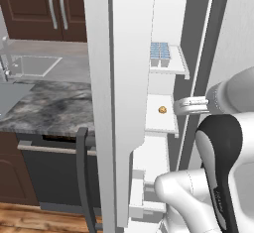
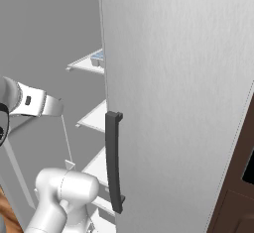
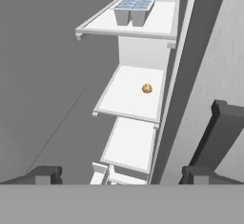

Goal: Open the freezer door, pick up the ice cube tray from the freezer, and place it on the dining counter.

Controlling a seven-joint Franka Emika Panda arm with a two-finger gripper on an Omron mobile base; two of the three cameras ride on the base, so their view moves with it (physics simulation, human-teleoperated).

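Gripper (image 3: 119,175): held open, empty, below the ice cube tray (image 3: 136,7).
Freezer door (image 1: 124,103): swung open.
Risk: tray may be knocked off its upper shelf (image 3: 157,25) by a low approach.

Your left base view has the freezer door (image 1: 124,103) edge-on, covering the shelves' left ends. In the right base view the plain door (image 2: 183,93) hides all but a corner of the tray (image 2: 97,56). The brown item (image 3: 147,88) is too small to identify. Handle (image 3: 220,132) cut off at right.
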